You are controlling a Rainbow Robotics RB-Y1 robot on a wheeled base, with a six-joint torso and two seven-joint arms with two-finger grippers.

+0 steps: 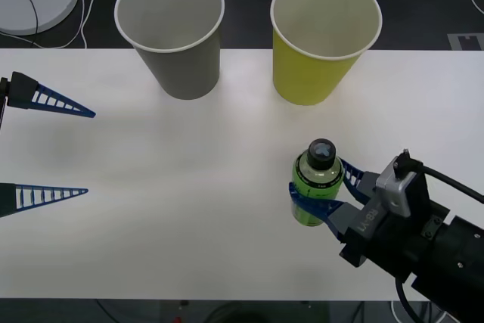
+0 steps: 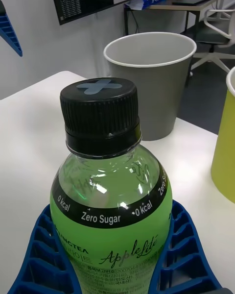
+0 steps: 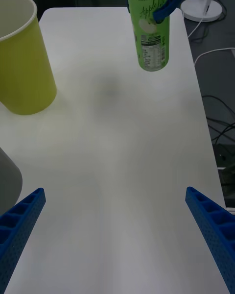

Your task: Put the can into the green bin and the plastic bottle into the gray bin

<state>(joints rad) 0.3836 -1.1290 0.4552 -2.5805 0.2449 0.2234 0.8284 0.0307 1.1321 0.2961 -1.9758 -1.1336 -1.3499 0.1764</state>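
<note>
Right claw [image 1: 327, 191] clamps plastic bottle [image 1: 316, 184] upright above bench [image 1: 189, 202]. Gray bin [image 1: 171, 32] far ahead, past green bin [image 1: 324, 39]. Lift clear above rim first. Left claw [image 1: 85, 150] wide open, idle.

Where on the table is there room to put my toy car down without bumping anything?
The big bare patch lies in the middle of the table, between the open left gripper and the plastic bottle. It is crowded at the back, where the gray bin and the green bin stand, and on the right, where the right gripper grips the bottle.
</note>
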